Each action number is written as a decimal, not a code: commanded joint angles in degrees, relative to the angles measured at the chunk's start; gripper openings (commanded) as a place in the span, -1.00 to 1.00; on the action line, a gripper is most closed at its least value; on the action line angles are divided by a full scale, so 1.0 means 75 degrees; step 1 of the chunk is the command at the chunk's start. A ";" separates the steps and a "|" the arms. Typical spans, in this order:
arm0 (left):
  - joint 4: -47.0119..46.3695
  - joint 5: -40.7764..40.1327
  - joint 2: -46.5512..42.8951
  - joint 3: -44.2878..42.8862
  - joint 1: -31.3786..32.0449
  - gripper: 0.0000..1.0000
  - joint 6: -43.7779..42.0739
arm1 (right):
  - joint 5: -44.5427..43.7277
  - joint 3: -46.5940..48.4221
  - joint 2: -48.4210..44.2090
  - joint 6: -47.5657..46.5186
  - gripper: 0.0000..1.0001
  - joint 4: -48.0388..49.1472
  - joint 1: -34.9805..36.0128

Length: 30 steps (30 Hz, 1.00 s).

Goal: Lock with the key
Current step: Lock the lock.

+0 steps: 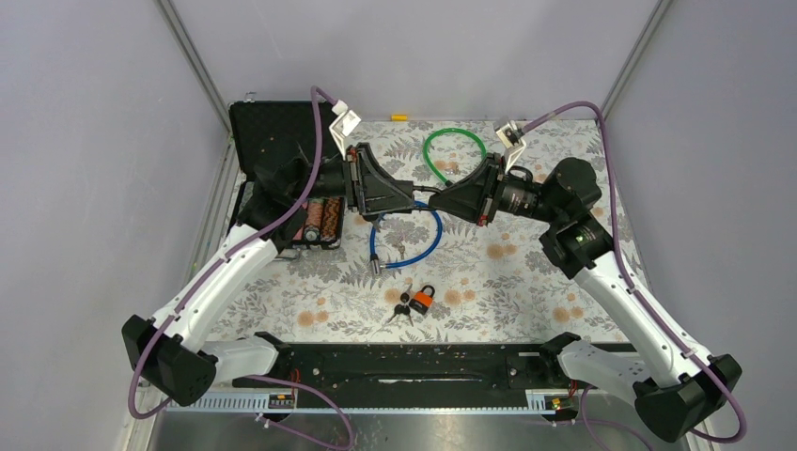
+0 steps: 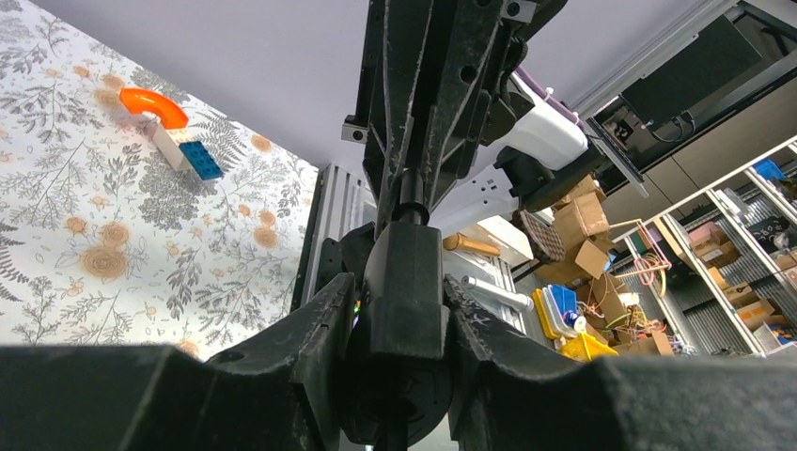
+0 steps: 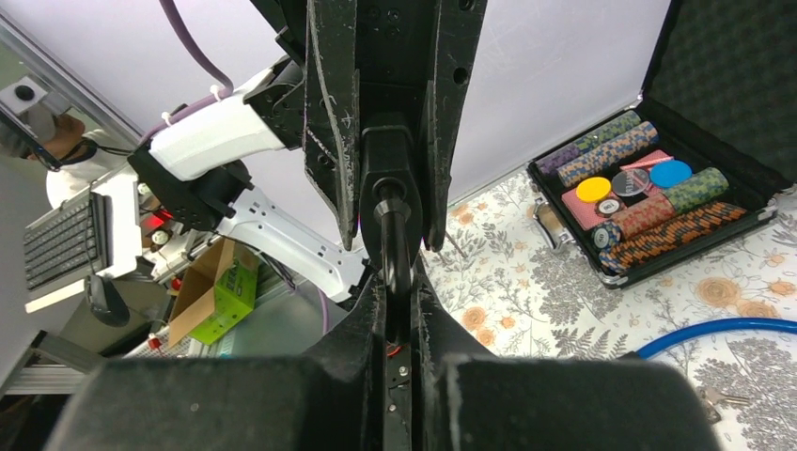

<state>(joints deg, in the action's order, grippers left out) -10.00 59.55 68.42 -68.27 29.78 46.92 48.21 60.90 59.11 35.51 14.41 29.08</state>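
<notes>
Above table [image 1: 526, 272], left claw [image 2: 399, 293] gripping lock [image 2: 404, 249], right claw [image 3: 399, 287] pinching key [image 3: 395, 230], blue cable [image 3: 724, 330] beneath

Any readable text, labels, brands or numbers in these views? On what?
None readable in any view.
Poker chips: face markings too small to read.
Cardboard boxes: any print is blurred.
Orange padlock: too small to tell.

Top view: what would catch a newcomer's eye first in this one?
Over mid-table the grippers meet nose to nose: the left gripper clamps a black lock body, the right gripper pinches a slim black piece at its end. A blue cable loop lies beneath them, an orange padlock with keys nearer the bases, and an open black case of poker chips at far left.
</notes>
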 commanded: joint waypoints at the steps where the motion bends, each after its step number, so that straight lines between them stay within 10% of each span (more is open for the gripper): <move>1: -0.0418 -0.0162 0.0135 -0.0653 0.0455 -1.00 -0.0067 | -0.0748 0.0312 0.0065 -0.0526 -1.00 -0.0112 0.0313; 30: -0.0258 -0.0692 0.1108 -0.0661 0.1297 -1.00 -0.0138 | -0.0529 0.0853 0.1262 -0.0033 -1.00 0.0562 0.1471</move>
<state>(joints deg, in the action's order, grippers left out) -8.84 53.19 72.75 -71.40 31.86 46.09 37.63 65.60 62.06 30.96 8.56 31.40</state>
